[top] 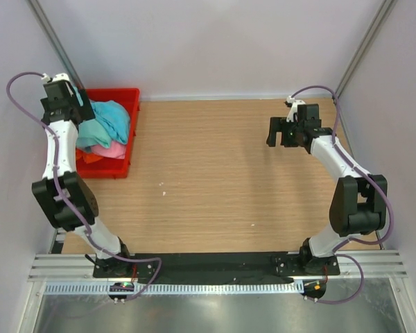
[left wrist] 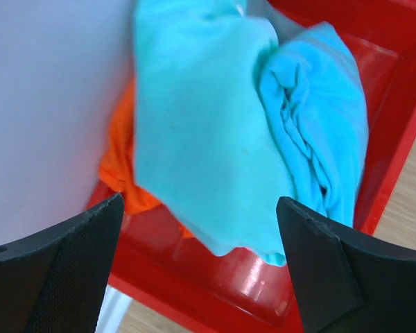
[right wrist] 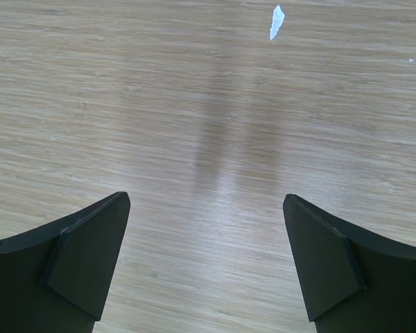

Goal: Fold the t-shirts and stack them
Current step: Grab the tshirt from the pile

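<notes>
Top external view puts us at the very start of the job: every t-shirt we can see lies bundled in the red bin point(top: 133, 132) at the far left corner of the desk point(top: 215, 180), and none is spread or folded on the wood. The left hand point(top: 73, 107) hangs over the bin's left side, above the heap. From the left wrist we look between its fingers point(left wrist: 69, 263), which stand wide apart with nothing in them. The mint green t-shirt point(left wrist: 194, 139) lies crumpled on top of the pile right below the gap, seemingly clear of both fingers. Just beside it on the right is the turquoise t-shirt point(left wrist: 319, 118), rolled in folds, and the orange t-shirt point(left wrist: 121, 163) peeks out underneath on the left. A pink t-shirt point(top: 109, 148) shows at the near edge of the heap from above; we see no grey one. The right hand point(top: 279, 135) hovers well apart over the far right of the desk, also fully open and empty, with only wood grain and a small white scrap point(right wrist: 276, 22) below it.

We judge the step in hand to be picking the first shirt from the bin. The next move calls for lowering the left hand onto the mint cloth, pinching that top layer alone and not the turquoise beside it, then lifting it over the bin wall to the middle of the desk.
</notes>
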